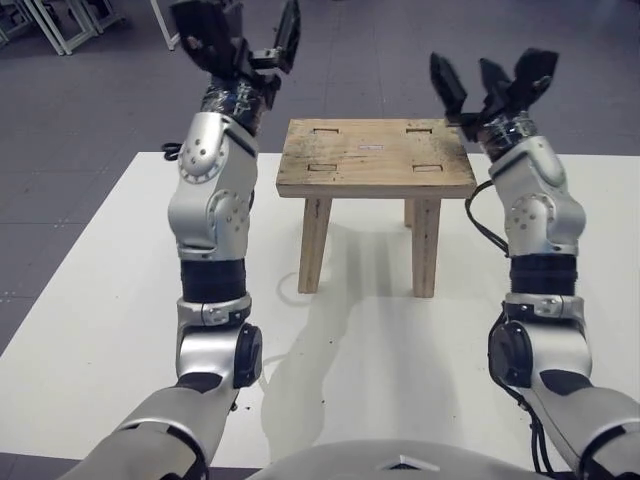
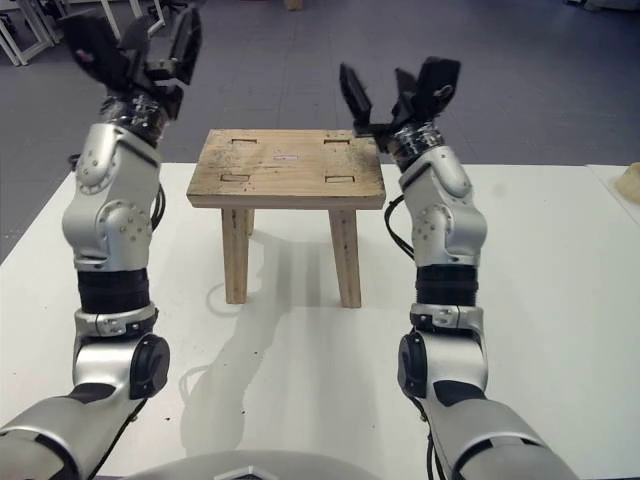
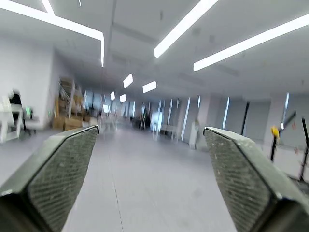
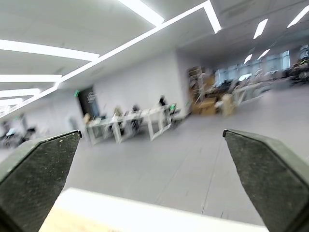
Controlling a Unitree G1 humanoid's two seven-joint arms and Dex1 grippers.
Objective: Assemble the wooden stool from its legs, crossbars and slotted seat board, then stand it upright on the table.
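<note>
Stool (image 1: 375, 158) rear legs mostly hidden behind front legs. Left pincer (image 1: 245, 28) tips cut by left eye view's top edge.

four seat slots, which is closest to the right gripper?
The far-right slot, at the back corner of the seat board on the robot's right; the right gripper hangs open just beyond it.

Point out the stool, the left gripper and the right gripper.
wooden stool (image 1: 375, 160), left eye view, middle of its top.
left gripper (image 1: 250, 28), left eye view, midway between fingertips.
right gripper (image 1: 490, 65), left eye view, midway between fingertips.
</note>
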